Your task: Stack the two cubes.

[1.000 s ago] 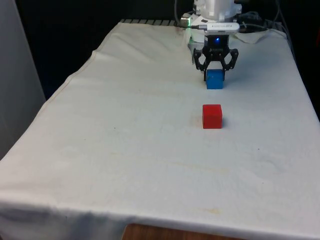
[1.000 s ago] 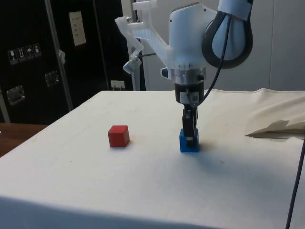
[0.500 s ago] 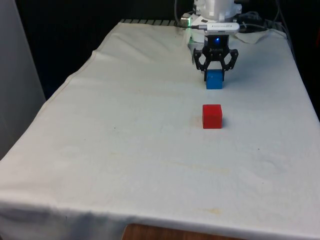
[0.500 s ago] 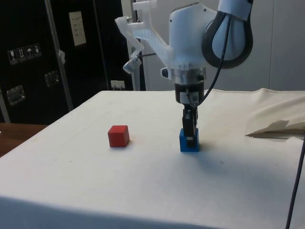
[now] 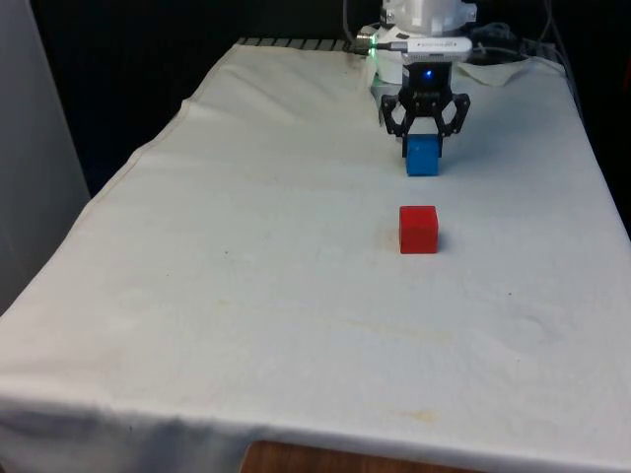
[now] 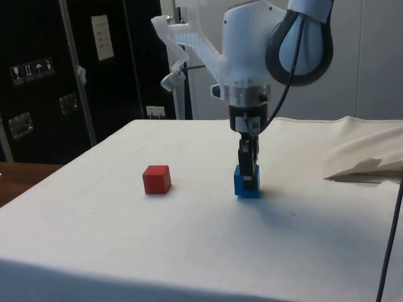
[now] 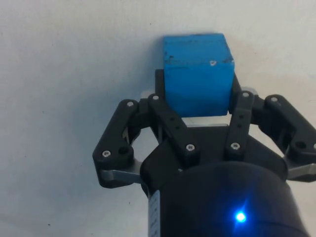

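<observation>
White cloth covers the table; dark cabinets (one bearing a paper label) behind.

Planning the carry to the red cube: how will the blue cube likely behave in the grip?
The blue cube looks rigid, with flat faces the gripper clamps squarely, so it probably won't roll or flex. Chipped edges hint at light foam or wood. Once released, it should sit stably.

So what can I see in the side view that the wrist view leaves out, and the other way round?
Side view alone: the red cube sitting apart on the white cloth, the white arm, dark cabinets behind. Wrist view alone: a close look at the fingers pressed against two opposite faces of the blue cube. Both: the gripper shut on that blue cube over the cloth.
</observation>
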